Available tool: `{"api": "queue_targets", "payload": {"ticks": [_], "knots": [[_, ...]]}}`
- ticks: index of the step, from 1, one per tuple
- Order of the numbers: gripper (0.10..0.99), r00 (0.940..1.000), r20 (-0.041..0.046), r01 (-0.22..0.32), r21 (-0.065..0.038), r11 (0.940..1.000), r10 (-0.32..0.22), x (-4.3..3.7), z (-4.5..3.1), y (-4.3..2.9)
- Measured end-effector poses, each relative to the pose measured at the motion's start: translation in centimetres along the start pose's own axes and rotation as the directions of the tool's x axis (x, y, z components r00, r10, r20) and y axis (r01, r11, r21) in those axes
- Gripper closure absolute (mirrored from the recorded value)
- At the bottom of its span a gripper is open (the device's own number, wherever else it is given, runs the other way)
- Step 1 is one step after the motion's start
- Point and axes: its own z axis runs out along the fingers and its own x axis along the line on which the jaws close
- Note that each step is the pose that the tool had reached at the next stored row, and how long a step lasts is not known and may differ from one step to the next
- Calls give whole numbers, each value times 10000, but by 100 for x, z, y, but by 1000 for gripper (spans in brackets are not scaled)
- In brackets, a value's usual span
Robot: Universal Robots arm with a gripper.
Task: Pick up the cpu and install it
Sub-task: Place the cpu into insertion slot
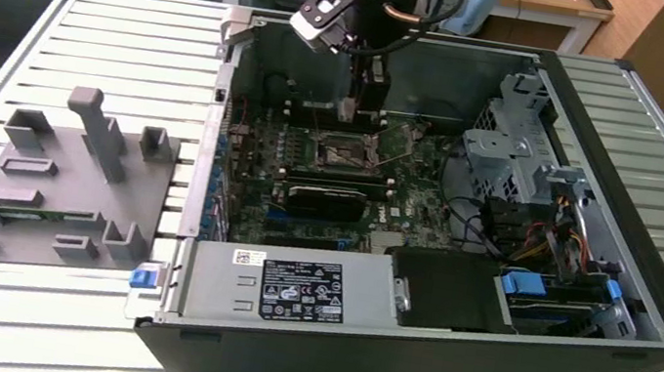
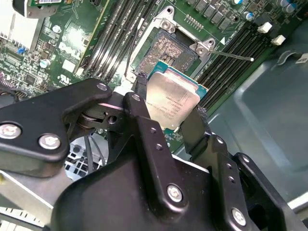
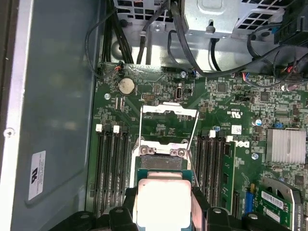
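Second wrist view: cpu [image 2: 173, 98] gripped inside tool [image 2: 168, 102].

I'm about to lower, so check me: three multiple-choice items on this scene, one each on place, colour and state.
1. The cpu is: A set down, B gripped between the fingers of the hand, C seated and locked.
2. The motherboard is: A green, B red, C white.
3. The socket is: A covered, B bare and open, C filled.
1 B: the fingers clamp its edges above the socket. 2 A: green in both wrist views. 3 B: its contact field lies exposed.
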Motion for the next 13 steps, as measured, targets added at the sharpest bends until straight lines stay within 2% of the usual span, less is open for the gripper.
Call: {"api": "queue_targets", "payload": {"ticks": [13], "knots": [[553, 10000, 0, -3, 7, 10000, 3, 7, 249, -11]]}}
